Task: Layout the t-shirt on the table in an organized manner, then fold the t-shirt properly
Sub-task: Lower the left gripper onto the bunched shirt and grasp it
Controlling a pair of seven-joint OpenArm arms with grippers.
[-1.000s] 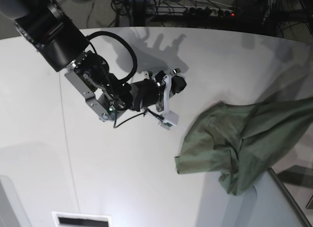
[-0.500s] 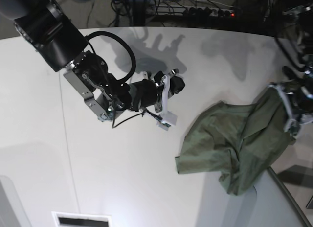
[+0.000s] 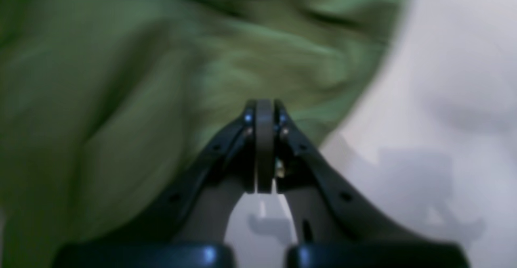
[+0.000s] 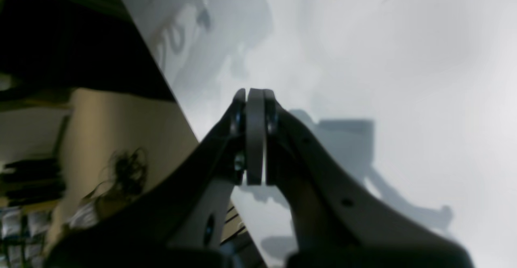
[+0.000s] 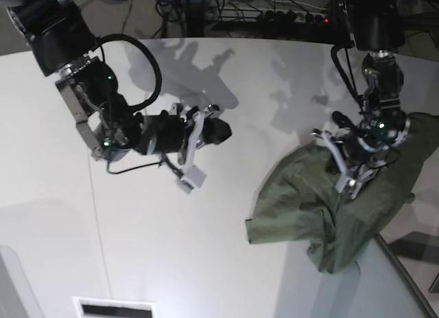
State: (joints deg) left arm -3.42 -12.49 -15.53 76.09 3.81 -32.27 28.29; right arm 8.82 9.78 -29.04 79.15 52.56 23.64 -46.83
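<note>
The olive-green t-shirt [image 5: 302, 194] lies crumpled on the right side of the white table [image 5: 206, 249]. My left gripper [image 5: 358, 157] hangs over the shirt's upper right part. In the left wrist view that gripper [image 3: 264, 104] is shut. Blurred green t-shirt [image 3: 121, 78] fills the space behind it, with bare table [image 3: 444, 58] to the right, and no cloth shows between the jaws. My right gripper [image 5: 223, 131] is at centre left, well clear of the shirt. In the right wrist view the right gripper [image 4: 254, 94] is shut and empty above the table [image 4: 383, 38].
A grey angled panel [image 5: 405, 284] with a dark edge cuts across the bottom right corner, beside the shirt's lower end. A white box with a dark slot [image 5: 113, 308] sits at the front left edge. Cables and a power strip [image 5: 295, 16] lie beyond the curved far edge.
My left arm has come in from the right and now hangs over the shirt with its gripper shut. My right arm has drawn back to the left. The shirt's left part has not moved.
</note>
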